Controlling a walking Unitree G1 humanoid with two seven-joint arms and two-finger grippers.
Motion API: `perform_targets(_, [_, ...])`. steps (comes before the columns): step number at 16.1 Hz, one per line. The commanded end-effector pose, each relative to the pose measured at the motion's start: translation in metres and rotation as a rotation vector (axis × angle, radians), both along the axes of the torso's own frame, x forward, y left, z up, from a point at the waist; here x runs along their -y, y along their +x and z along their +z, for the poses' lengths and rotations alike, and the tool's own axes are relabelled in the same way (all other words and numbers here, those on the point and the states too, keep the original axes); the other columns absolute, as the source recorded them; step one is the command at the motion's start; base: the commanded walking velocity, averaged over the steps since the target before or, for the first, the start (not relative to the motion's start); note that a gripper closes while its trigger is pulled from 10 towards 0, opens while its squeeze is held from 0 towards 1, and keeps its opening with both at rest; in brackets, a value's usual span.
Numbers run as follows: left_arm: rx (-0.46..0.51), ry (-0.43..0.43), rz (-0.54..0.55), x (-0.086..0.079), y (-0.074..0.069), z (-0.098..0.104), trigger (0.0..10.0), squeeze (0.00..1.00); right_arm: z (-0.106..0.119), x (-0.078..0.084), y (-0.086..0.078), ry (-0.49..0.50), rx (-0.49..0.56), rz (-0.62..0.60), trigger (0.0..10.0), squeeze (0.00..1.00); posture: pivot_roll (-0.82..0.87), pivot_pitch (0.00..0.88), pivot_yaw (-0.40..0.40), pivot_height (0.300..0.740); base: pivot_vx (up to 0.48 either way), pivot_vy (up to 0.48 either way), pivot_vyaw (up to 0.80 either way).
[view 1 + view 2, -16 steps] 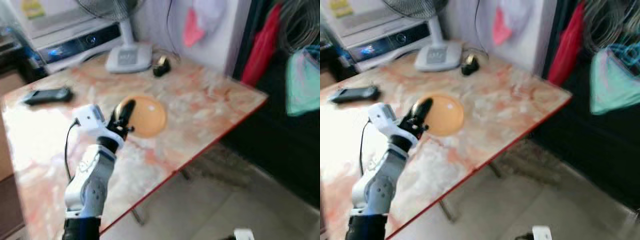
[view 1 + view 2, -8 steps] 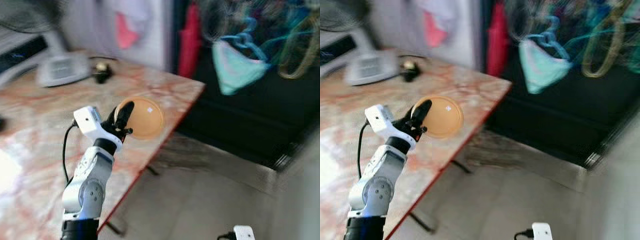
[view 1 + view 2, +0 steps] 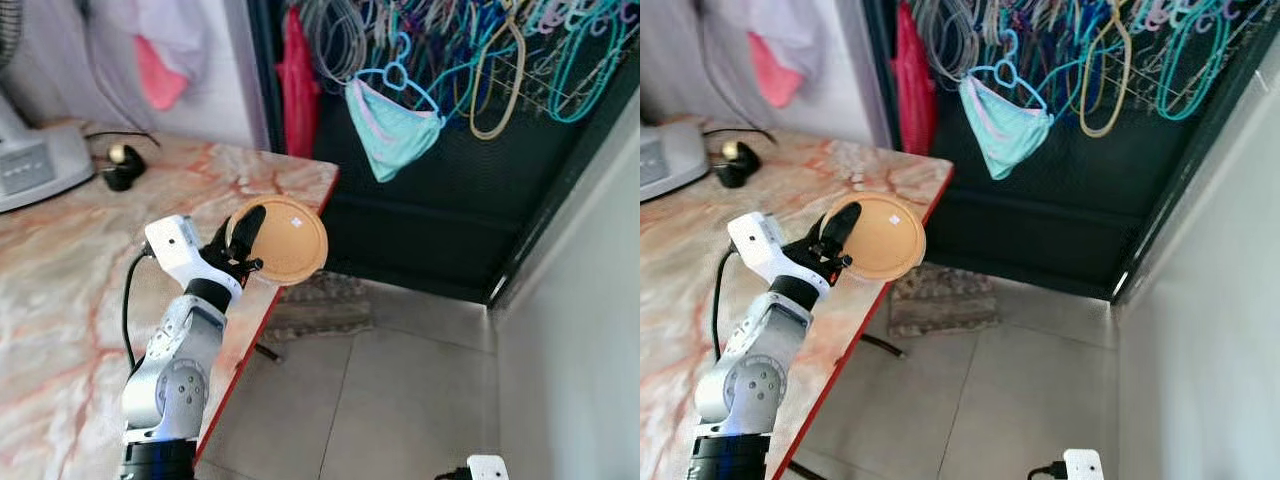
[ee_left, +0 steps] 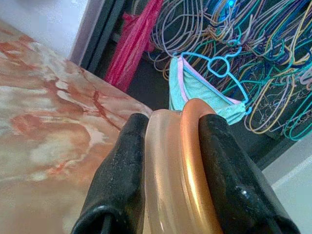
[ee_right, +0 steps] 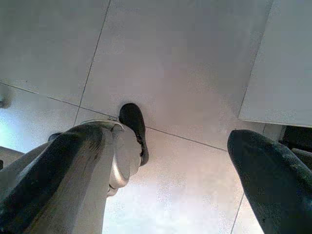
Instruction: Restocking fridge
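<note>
Here | left tool [image 3: 243, 236] clenched on orange plate [image 3: 290, 240] | marble table [image 3: 70, 260] edge | tiled floor [image 3: 380, 400] | right tool [image 5: 170, 161] spread

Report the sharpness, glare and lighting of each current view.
Eye views: sharp; daylight glare whitens the marble table at left. Left wrist view: left gripper and orange plate close and soft, hangers clearer. Right wrist view: pale floor bright, right gripper fingers dark, blurred.
</note>
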State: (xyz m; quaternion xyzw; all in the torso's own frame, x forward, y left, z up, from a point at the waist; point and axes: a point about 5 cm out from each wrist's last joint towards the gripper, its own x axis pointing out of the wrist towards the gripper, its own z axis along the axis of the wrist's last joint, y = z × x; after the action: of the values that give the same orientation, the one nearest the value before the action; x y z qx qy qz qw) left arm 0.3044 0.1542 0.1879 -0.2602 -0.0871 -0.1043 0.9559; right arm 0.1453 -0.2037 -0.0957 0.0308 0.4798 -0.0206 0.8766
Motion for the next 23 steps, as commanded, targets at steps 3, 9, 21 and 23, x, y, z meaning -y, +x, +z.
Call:
perform_targets(3, [0.018,0.007,0.015,-0.003,-0.002,0.004,10.0,0.0,-0.002,-0.002,-0.004,0.009,-0.017,-0.001,10.0,0.0,0.03,0.083,0.083,0.74,0.0,-0.129,-0.8])
perform_targets(9, [0.02,0.006,0.015,-0.003,-0.001,0.004,10.0,0.0,-0.002,-0.003,-0.004,0.011,-0.016,0.001,10.0,0.0,0.03,0.083,0.084,0.74,0.0,0.0,-0.8])
perform_targets(21, [-0.047,-0.054,0.162,-0.029,0.003,-0.01,10.0,0.0,-0.002,-0.002,-0.005,0.016,-0.021,0.008,10.0,0.0,0.02,0.088,0.081,0.74,0.0,0.0,-0.8])
perform_targets(23, [-0.076,-0.054,0.213,-0.041,0.003,-0.017,10.0,0.0,-0.002,-0.002,-0.005,0.016,-0.022,0.008,10.0,0.0,0.02,0.09,0.081,0.74,0.0,0.0,-0.8])
